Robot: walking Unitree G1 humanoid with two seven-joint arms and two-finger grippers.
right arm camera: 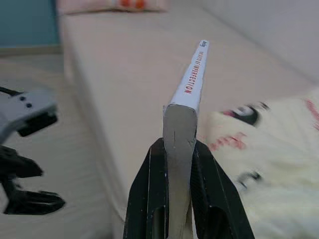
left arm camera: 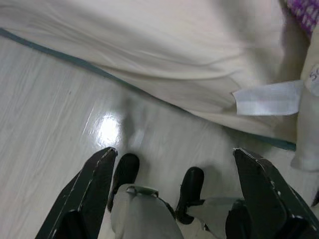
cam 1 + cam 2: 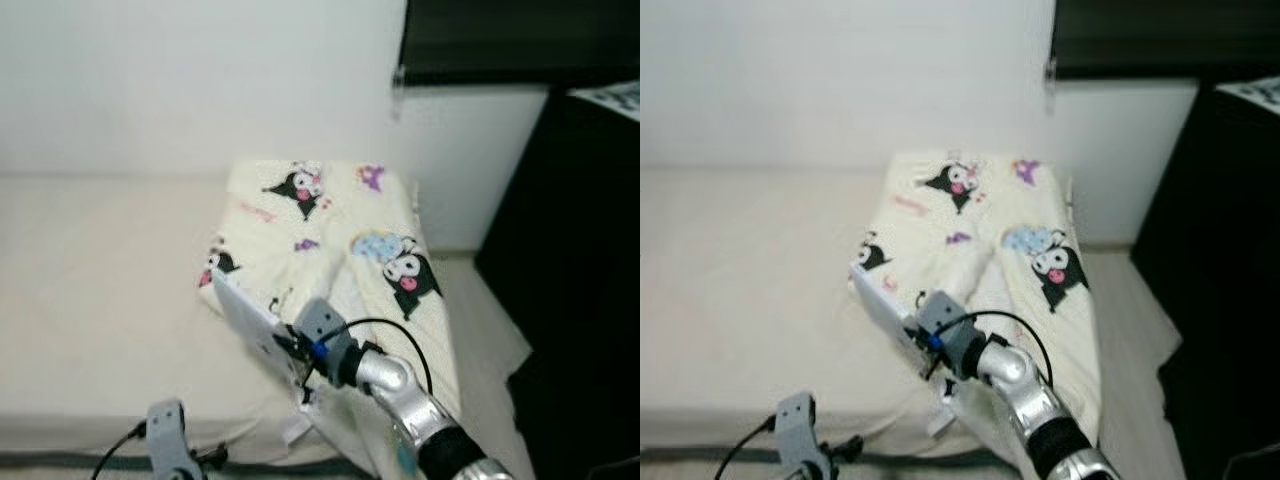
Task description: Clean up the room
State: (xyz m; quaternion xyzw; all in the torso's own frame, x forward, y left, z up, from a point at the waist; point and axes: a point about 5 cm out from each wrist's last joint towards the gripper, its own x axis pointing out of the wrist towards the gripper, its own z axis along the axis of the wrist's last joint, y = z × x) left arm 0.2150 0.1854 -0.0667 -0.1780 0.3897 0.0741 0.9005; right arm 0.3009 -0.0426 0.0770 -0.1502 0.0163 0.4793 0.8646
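- Left eye view: the right gripper (image 3: pixel 288 345) is holding a thin white book (image 3: pixel 250 322) over the near left part of the cartoon-print blanket (image 3: pixel 345 250). The book is tilting up and to the left. A good step here is keeping the wrist level while carrying it, so the book is not levering out of the pinch.
- Right eye view: the same book (image 3: pixel 885 305) is hanging over the blanket; the left gripper (image 3: pixel 790 420) is sitting low at the near left, idle. Any swing of the right arm should be passing clear of the blanket folds.
- Left wrist view: the left gripper's fingers (image 2: pixel 94 189) are spread wide above the pale floor (image 2: pixel 50 114), holding nothing, with the hanging bedsheet (image 2: pixel 149 45) beyond. The dark shapes beneath are probably the robot's feet, though the view is blurred.
- Right wrist view: the two black fingers (image 1: pixel 144 189) are pinching the book (image 1: pixel 187 94) at one end, spine outward, with most of it cantilevering past the grip. I am judging that hold marginal, so slow motion and an early set-down are advisable.
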